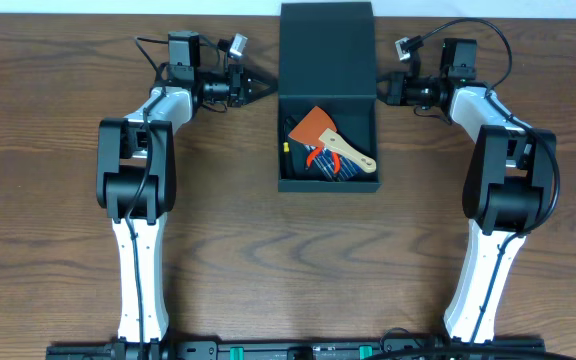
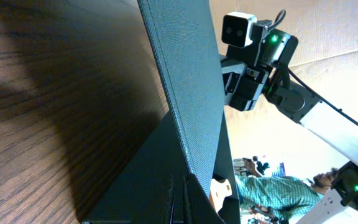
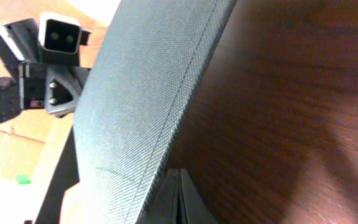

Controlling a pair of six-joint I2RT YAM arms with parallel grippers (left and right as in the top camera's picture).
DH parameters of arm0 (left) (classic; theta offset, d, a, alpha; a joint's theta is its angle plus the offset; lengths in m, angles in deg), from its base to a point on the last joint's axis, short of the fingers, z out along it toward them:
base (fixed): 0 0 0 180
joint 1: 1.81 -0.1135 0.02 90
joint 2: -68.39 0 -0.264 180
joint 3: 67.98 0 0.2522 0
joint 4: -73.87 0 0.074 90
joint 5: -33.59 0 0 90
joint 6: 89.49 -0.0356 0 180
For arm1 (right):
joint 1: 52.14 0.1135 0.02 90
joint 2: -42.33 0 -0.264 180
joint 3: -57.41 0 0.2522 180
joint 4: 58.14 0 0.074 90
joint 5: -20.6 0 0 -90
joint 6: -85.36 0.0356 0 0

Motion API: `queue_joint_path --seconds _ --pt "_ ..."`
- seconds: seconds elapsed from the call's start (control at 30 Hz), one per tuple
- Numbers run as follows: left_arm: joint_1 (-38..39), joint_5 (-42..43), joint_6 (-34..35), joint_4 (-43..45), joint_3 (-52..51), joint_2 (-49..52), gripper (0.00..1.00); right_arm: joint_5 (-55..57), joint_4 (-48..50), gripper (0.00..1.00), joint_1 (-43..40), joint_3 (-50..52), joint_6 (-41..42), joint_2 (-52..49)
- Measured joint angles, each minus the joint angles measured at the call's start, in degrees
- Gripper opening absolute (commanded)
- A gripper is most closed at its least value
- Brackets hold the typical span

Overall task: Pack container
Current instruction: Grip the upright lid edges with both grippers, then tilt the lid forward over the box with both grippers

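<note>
Brown wood-grain tabletop [image 1: 268, 260] is carrying two white-and-black arms and one container. At the left, the left arm [image 1: 133, 170] is reaching toward the far middle. The left gripper [image 1: 265, 88] is pointing at the container's left edge near the hinge, its fingers pressing together into a point with nothing between them.

In the far middle of the table the container [image 1: 328, 183], a dark teal-grey square box, is sitting open with its one flap lid [image 1: 326, 45] folding back. Inside are lying one orange wedge-headed tool [image 1: 313, 125] with a pale wooden handle [image 1: 356, 155], one pair of red handles [image 1: 320, 157] and something dark blue [image 1: 343, 170].

At the right, the right arm [image 1: 508, 180] is mirroring the left, and the right gripper [image 1: 384, 90] is sitting just beside the container's right edge at the hinge.

Only the overhead view is showing the contents whole. The left wrist view is showing the lid's fine woven texture, the handle's rounded tip, the opposite white wrist camera [image 2: 238, 28] and one person in a green striped shirt [image 2: 272, 190]. The right wrist view is showing its dark fingers [image 3: 186, 199] closing to a thin seam beside the lid, empty. Whether either gripper is touching the box cannot be told.
</note>
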Motion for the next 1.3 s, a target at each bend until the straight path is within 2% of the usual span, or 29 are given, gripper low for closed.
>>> queue_joint_path --seconds 0.43,1.3 --pt "1.18 0.42 0.00 0.13 0.00 0.00 0.06 -7.15 0.37 0.01 0.98 -5.79 0.07 -0.17" --pt "0.92 2.99 0.04 0.07 0.00 -0.15 0.05 -12.74 -2.49 0.01 0.94 -5.99 0.22 -0.20"
